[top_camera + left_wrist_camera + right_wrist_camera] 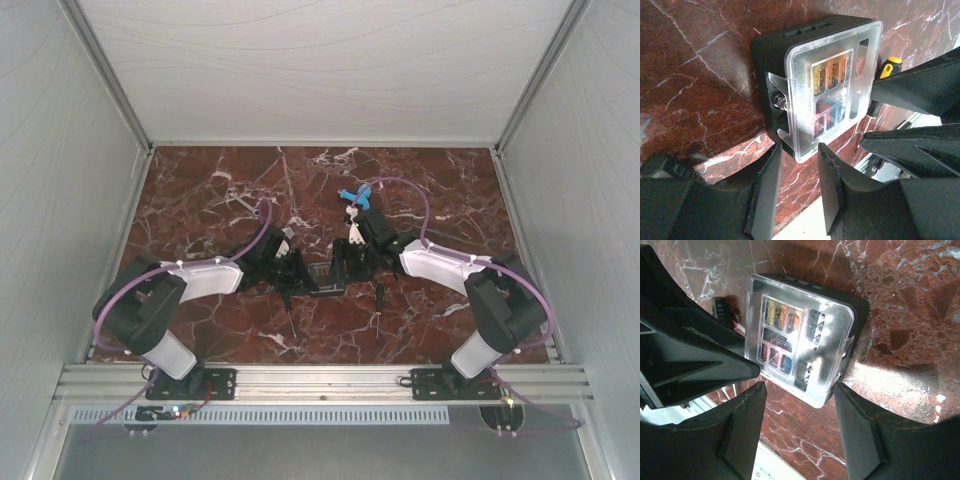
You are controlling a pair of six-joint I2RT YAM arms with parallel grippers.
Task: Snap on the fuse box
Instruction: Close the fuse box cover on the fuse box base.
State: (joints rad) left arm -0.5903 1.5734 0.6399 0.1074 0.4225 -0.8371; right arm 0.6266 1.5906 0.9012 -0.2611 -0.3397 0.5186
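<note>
The fuse box [825,85] lies mid-table between my two wrists, nearer my bases than the back wall. Its clear lid [827,335] sits over the black tray [770,55]. Whether it is clicked home I cannot tell. Through the lid I see rows of fuses [832,75], yellow and orange in one row, red and blue in the next. Their tops are too blurred to read.

My left gripper [799,167] is parted to a narrow gap, much less than the lid's width. Its fingers [767,185] point at the lid's near edge, with the tips just at that edge and gripping nothing. I cannot tell whether they touch it.

My right gripper [800,405] is spread wider, about as wide as the lid's near corner. Its fingers [860,430] stand one on each side of that corner and do not pinch it. Contact there is also unclear. In the right wrist view, one finger of the left gripper comes in from the side with its tip against the lid's edge.

Just past the box lies a screwdriver [888,66] with a yellow-and-black handle. A blue piece [350,194] lies farther back on the red marble table [200,200].
</note>
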